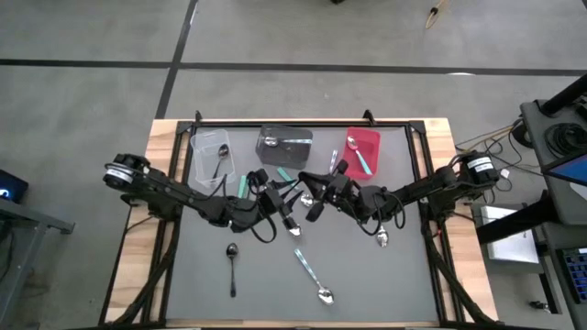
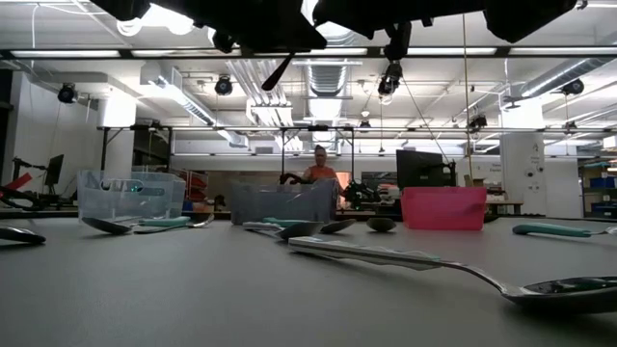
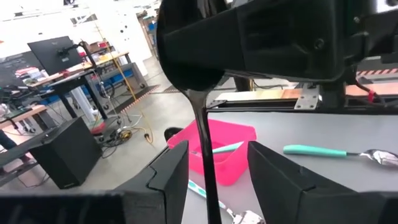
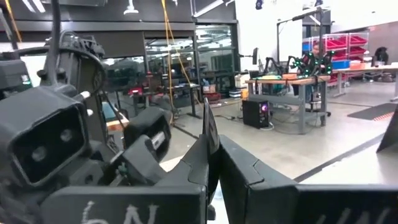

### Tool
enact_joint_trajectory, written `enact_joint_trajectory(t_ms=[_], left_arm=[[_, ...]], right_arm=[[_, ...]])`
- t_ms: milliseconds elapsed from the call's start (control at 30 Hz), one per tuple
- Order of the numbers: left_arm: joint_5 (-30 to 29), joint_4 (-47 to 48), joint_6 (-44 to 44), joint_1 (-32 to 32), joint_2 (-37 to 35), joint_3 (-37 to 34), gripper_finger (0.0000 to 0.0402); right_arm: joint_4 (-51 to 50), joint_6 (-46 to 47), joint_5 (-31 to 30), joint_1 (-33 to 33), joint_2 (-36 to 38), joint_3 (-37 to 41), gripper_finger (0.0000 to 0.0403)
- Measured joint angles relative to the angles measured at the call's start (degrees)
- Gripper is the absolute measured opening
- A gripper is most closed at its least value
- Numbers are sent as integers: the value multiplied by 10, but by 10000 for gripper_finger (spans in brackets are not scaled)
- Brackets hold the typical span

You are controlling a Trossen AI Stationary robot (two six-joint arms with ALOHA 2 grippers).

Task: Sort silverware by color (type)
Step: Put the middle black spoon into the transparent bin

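- Black spoon [image 3: 205, 143]: held in the air over the middle of the table [image 1: 367, 284], between the two arms. Other silverware lies loose on the mat, some already in the bins.
- Right gripper [image 4: 211, 155]: closed on the black spoon, which it grips near the bowl end.
- Left gripper [image 3: 217, 158]: fingers apart, one on each side of the handle, neither touching it.
- Key relation: the spoon's long axis runs from the right gripper straight down between the left fingers.
- Judgement: a handover. The left arm is nearer the clear bin [image 1: 197, 147], which already holds a black spoon.
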State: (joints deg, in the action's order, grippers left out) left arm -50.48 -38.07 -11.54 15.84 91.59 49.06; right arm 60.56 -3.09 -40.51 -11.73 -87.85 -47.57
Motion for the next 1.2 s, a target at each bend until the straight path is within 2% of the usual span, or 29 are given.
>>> enact_joint_trajectory(t_ms=[300,667,867,1200], left_arm=[[-21,-9,-2,-3,-5,0,104],[-21,-24,-2,-5,-5,0,79],[-17,-23,5,-5,-5,0,11],[-17,-20,54,-5,-5,0,2]], right_arm=[[-3,-6,0,0,-1,0,12],[-4,-13,0,0,-1,0,12],[-3,-14,0,1,-1,0,12],[-12,-12,-1,1,0,0,13]])
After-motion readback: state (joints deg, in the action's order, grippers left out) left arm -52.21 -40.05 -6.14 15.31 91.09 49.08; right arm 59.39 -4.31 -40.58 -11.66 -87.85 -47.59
